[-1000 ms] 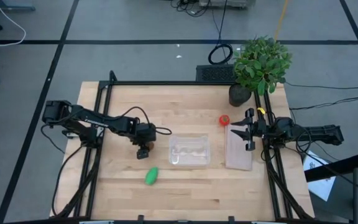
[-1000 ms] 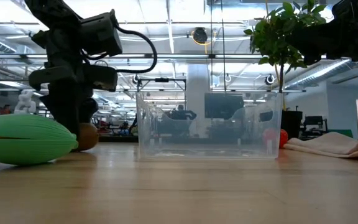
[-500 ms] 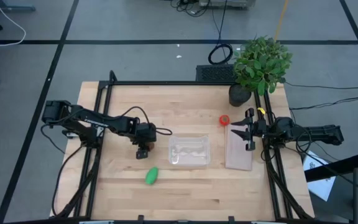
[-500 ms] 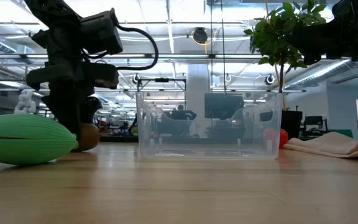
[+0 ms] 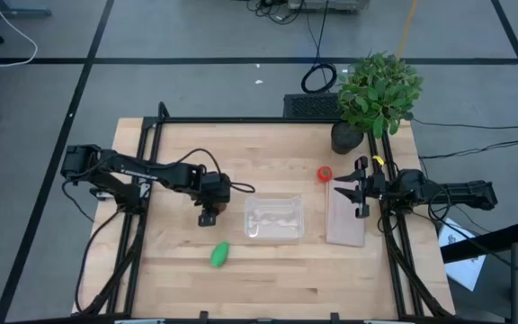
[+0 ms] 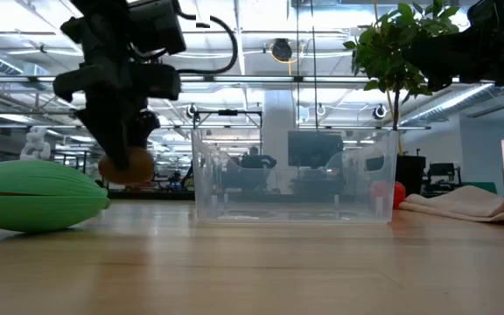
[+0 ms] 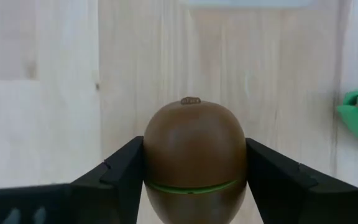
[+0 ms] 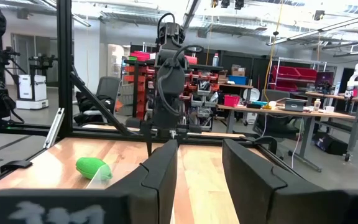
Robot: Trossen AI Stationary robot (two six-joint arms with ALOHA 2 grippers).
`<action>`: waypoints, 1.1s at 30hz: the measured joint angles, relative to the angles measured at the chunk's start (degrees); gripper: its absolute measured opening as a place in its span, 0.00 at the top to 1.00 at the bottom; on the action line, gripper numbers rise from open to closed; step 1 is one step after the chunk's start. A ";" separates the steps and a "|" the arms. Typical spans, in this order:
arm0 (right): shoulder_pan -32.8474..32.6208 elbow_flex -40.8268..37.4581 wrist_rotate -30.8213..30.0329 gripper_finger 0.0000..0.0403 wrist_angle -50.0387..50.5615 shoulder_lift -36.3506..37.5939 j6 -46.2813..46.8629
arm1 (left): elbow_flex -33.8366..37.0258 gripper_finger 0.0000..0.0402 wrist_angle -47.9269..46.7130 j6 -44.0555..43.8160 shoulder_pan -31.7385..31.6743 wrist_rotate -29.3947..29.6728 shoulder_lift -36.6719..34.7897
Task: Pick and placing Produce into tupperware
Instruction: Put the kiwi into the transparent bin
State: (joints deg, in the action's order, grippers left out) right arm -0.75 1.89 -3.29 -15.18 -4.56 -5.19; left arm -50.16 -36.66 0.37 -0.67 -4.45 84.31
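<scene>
The brown kiwi sits between the fingers of my left gripper, just left of the tupperware. In the low view the kiwi hangs a little above the wood. The clear tupperware stands flat on its base mid-table, seen also as a clear box in the low view. The green oblong piece lies on its side near the table's near edge. The red tomato rests on the table beyond the tupperware. My right gripper waits open at the right edge. My left gripper pinches the kiwi between its two fingers, one on each side of its widest part. The fingers come from above, pointing down. The kiwi is lifted clear of the table.
A flat whitish panel lies right of the tupperware, under my right gripper. A potted plant stands at the far right corner. Black frame rails run along the table's left side and right side. Bare wood lies in front of the tupperware.
My left gripper has risen with the kiwi and drifted slightly toward the tupperware. The kiwi, on the table a second ago, now hangs clear of it. The right arm and the other pieces have kept still.
</scene>
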 joint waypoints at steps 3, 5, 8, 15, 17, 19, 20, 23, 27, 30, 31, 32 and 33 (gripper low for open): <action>0.01 0.00 0.00 0.70 0.00 0.00 0.00 | -1.92 0.41 -0.82 1.60 0.00 0.06 0.00; 0.02 0.01 0.00 0.70 0.00 0.00 0.00 | -3.36 0.42 -1.46 2.55 0.00 0.22 0.00; 0.02 0.02 0.02 0.70 0.02 0.00 -0.02 | -5.60 0.43 -2.44 4.26 0.00 0.64 0.00; 0.02 0.02 0.02 0.70 0.01 0.00 -0.02 | -11.04 0.41 -4.45 7.44 0.00 3.49 0.00; 0.01 0.02 0.02 0.70 0.02 0.00 -0.01 | -12.63 0.41 -4.27 8.46 0.00 3.51 0.00; 0.01 0.01 0.02 0.70 0.00 0.00 -0.01 | -14.10 0.42 -4.26 9.63 0.00 3.52 0.00; 0.02 0.00 0.02 0.70 0.00 0.00 -0.02 | -14.77 0.42 -4.39 10.04 0.00 3.53 0.00; 0.01 0.01 0.02 0.70 0.00 0.00 -0.02 | -16.90 0.43 -4.90 12.05 0.00 3.00 -0.49; 0.01 0.01 0.02 0.70 -0.01 -0.02 0.00 | -18.60 0.42 -5.11 14.13 -0.29 2.87 -2.85; 0.00 0.02 0.02 0.70 -0.11 -0.02 0.00 | -18.96 0.41 -5.33 14.15 -1.18 3.18 -5.20; 0.02 0.00 0.02 0.70 -0.16 -0.02 0.00 | -19.07 0.41 -5.02 14.15 -1.47 3.55 -6.18; 0.01 0.01 0.03 0.70 -0.44 -0.02 0.00 | -19.09 0.41 -4.96 14.15 -1.81 4.24 -7.15; 0.02 0.01 0.02 0.70 -0.53 -0.01 -0.01 | -19.09 0.41 -5.01 14.17 -2.08 4.81 -7.81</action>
State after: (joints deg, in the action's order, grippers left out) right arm -0.73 1.90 -3.27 -15.71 -4.57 -5.20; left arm -69.25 -41.67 14.55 -2.74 0.36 76.50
